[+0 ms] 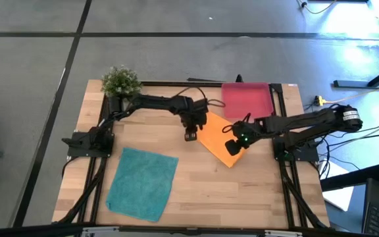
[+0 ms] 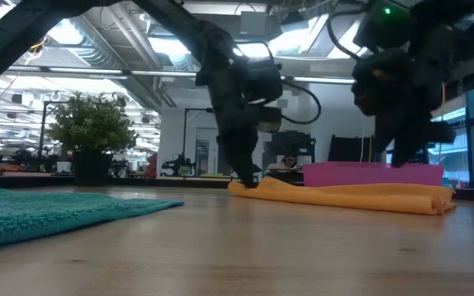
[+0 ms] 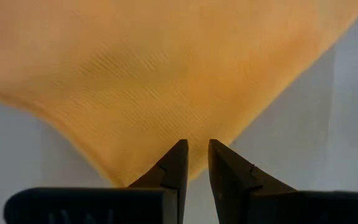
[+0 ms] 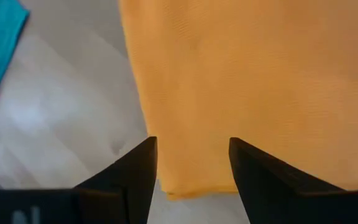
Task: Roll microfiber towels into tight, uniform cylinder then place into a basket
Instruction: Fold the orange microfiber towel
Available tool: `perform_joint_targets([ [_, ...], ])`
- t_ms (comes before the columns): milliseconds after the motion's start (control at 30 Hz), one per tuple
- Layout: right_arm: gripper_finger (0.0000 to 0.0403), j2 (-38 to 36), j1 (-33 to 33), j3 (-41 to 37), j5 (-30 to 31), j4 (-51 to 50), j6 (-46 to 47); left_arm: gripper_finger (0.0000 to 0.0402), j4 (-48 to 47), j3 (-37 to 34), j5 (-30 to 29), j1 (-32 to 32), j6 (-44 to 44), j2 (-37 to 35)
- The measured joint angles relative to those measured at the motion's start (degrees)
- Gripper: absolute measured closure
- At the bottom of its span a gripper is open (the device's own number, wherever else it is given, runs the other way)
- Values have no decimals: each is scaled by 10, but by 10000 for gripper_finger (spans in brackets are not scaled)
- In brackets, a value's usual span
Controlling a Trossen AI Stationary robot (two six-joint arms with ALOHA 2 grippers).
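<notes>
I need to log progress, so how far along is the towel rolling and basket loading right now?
Done: nothing is in the shallow pinkish-red basket as far as the high view shows. In hand: the soft orange microfiber towel looks folded, not yet a cylinder; the left end effector and the right end effector sit open at its opposite corners. Left: roll it, roll the flat teal microfiber towel, basket both.

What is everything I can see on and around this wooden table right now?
Orange microfiber towel: one, orange, folded, table centre-right, in front of the basket.
Teal microfiber towel: one, teal, flat, table's front left.
Pinkish-red shallow basket: one, pinkish-red, back right.
Small potted plant: one, green, back left corner.
Wooden table: one, light wood.
Left gripper: one, dark, at the orange towel's left corner, fingers slightly apart.
Right gripper: one, dark, over the towel's front end, fingers open.
</notes>
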Motion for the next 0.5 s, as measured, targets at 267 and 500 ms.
perform_joint_targets([
  [267, 202, 1, 0, -86, -52, 47, -1, 354, -49, -29, -4, -16, -28, -2],
  [500, 202, -1, 0, -115, -41, 53, -48, 356, -70, -48, 49, -49, -78, -5],
])
